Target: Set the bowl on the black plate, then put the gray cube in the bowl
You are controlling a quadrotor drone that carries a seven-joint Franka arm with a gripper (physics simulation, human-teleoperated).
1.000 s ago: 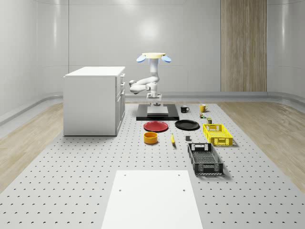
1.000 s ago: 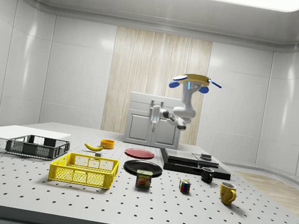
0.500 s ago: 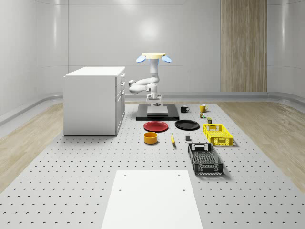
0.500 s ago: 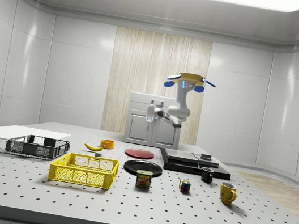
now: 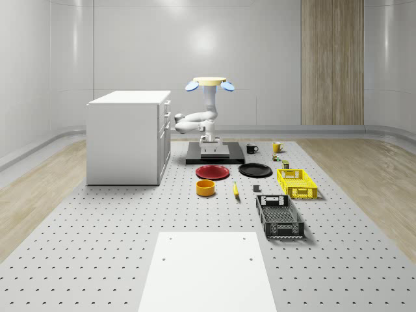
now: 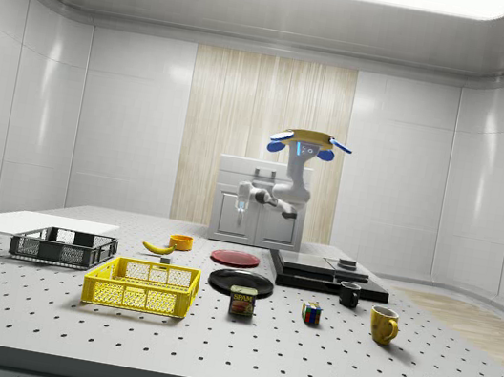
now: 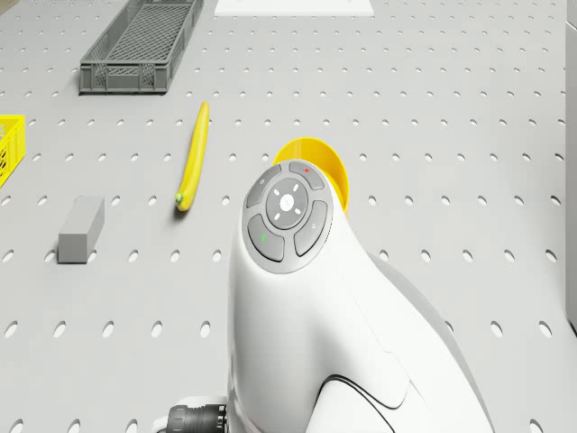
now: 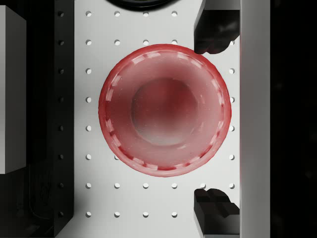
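Since the earlier frames the drone point(image 6: 308, 141) has slid toward the side view's left, off the middle of the black platform point(image 5: 214, 158) and toward its front edge. The arm's hand has come with it and now hangs high over the red plate point(image 8: 164, 109).

In the wrist view the jaws are spread wide and hold nothing, with the red plate lying between their two fingertips point(image 8: 214, 35) far below. That looks like a transit pose rather than an aim: this plate is no part of the task.

The bowl point(image 5: 205, 188) stands upright on the worktop point(image 5: 117, 234), farther out from the jaws than the red plate and well below them. The drone view shows its yellow rim past the wrist housing. The black plate point(image 5: 255, 170) sits off to one side of the jaws, just beside the red plate, and is bare, so the first step is not yet done. The gray cube point(image 7: 81, 228) lies beyond the black plate on that same side, apart from the banana point(image 7: 192, 155).

I judge there is plenty of room. The bowl has bare worktop all round, and the banana is its nearest neighbour but not touching. The cabinet point(image 5: 127, 136) stands well away on the jaws' other side. The black crate point(image 5: 279, 216) and yellow crate point(image 5: 297, 182) are clear of the short line from bowl to black plate. The red plate's rim borders that line, so the carried bowl should go over it with some height.
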